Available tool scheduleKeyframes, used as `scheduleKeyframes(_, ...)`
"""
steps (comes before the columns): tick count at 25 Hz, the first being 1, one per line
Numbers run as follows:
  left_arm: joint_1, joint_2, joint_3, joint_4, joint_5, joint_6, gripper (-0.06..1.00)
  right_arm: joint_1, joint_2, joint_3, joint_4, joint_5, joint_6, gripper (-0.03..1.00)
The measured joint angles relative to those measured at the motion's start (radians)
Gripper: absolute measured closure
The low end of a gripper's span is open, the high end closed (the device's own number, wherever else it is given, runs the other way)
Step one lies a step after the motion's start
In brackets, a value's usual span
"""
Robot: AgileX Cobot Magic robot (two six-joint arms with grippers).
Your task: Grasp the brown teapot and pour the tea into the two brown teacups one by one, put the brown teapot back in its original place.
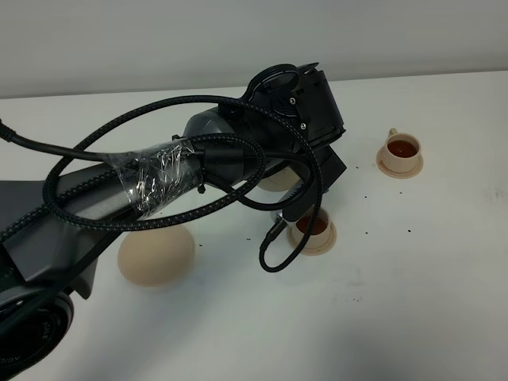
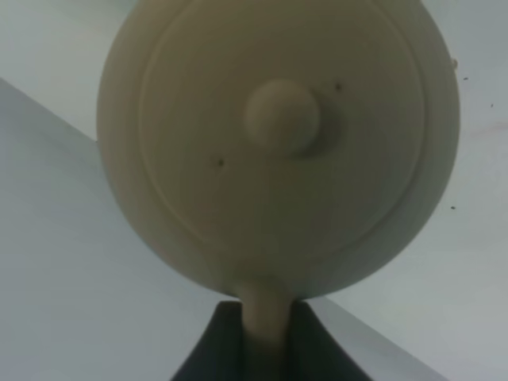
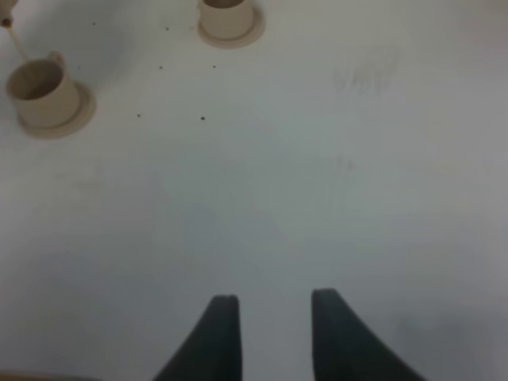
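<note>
Teapot (image 2: 278,143) is hanging mid-frame in the high view, its loop handle clamped in the left pincer (image 2: 266,308), just upper left of the centre cup (image 1: 313,226). That cup and the upper-right cup (image 1: 402,148), two in all, are each holding reddish-brown tea. One wide saucer (image 1: 156,255) is lying lower left, and the right pincer (image 3: 275,295) is hovering with jaws parted.

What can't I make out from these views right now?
- Left wrist: the squat pale tan ceramic teapot fills the frame, so its spout and both cups are unseen.
- Exterior high: the left arm covers nearly all of the teapot; arm and cable hide part of the nearer small tan ceramic teacup.
- Right wrist: a teacup is cut off by the frame edge, contents blurred.
</note>
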Motion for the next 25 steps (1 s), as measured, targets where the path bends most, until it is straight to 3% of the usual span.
scheduleKeyframes(25, 0.0, 0.0, 0.0, -0.025, -0.035, 0.0, 0.82, 0.0, 0.0, 0.0, 0.0, 0.0, 0.0, 0.73)
